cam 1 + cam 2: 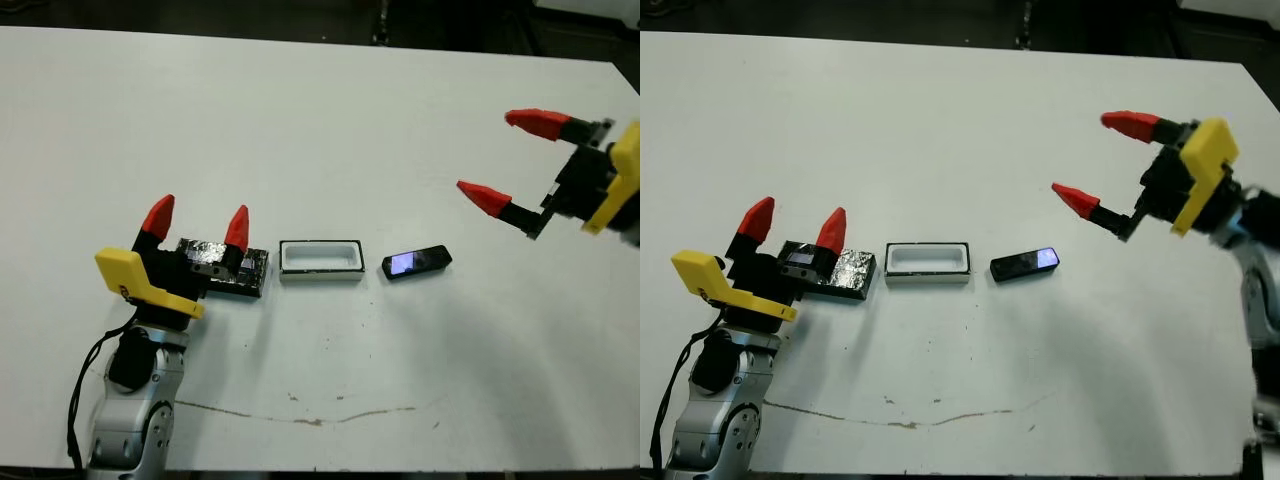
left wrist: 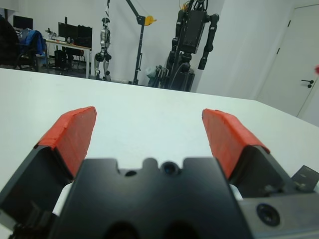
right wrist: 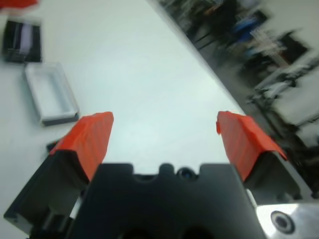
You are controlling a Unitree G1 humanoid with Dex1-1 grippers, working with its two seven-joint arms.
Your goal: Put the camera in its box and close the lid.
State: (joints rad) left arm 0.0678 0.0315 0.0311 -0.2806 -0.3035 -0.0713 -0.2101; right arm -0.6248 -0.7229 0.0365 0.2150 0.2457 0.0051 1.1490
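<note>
The camera [image 1: 416, 263], a small black oblong with a bluish face, lies flat on the white table just right of the box [image 1: 320, 260], an empty white tray. Left of the box lies the lid [image 1: 247, 269], a black speckled slab partly hidden behind my left gripper [image 1: 198, 220]. That gripper is open and hovers over the lid's left end with nothing between its fingers. My right gripper [image 1: 514, 158] is open too, raised well to the right of the camera and holding nothing. The right wrist view shows the box [image 3: 51, 93] and the lid [image 3: 22, 41].
The table's far edge [image 1: 300, 40] runs along the back, with dark floor beyond. A thin brown scuff line [image 1: 300, 415] marks the tabletop near the front. In the left wrist view, robot stands [image 2: 192, 40] and desks stand beyond the table.
</note>
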